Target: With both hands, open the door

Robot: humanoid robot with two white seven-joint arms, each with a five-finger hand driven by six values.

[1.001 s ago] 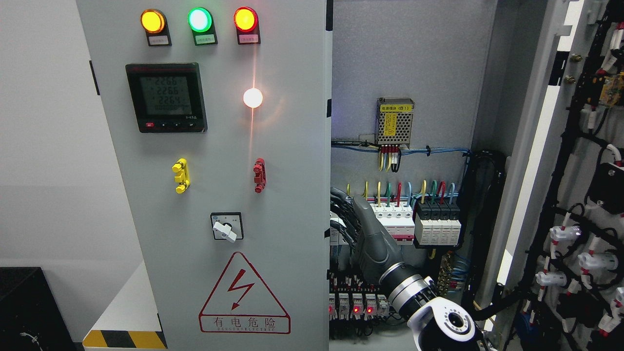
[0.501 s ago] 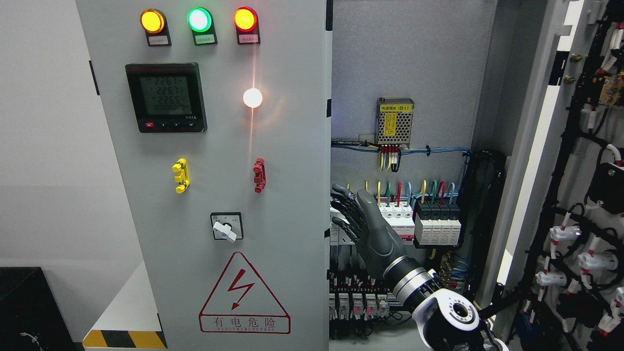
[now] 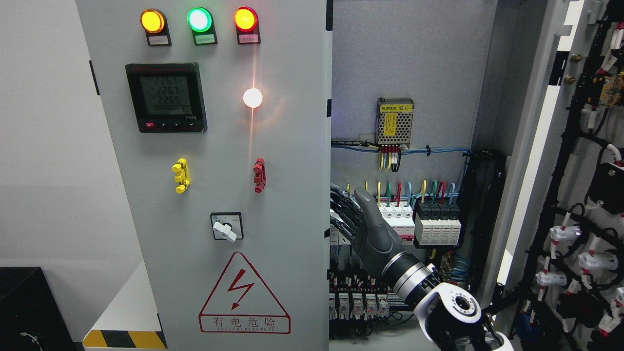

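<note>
The right robot hand (image 3: 363, 226) reached up from the lower right into the open cabinet, its dark fingers (image 3: 341, 204) extended and only slightly bent, holding nothing, with their tips at the inner edge of the left door (image 3: 219, 195); whether they touched that edge could not be told. That grey door stood closed or nearly so across the left half of the view, carrying three lit indicator lamps (image 3: 199, 19) in amber, green and red along its top, a digital meter (image 3: 165, 96) below them, a yellow clip (image 3: 181, 175), a red clip (image 3: 259, 175), a rotary switch (image 3: 225, 226) and a red-bordered warning triangle (image 3: 243, 292). The right door (image 3: 541, 146) was swung open at the far right, showing wiring on its inner face. Behind the hand sat a row of circuit breakers (image 3: 419, 222), with a small power supply (image 3: 395, 122) mounted higher on the back panel. The left robot hand was out of view.
</note>
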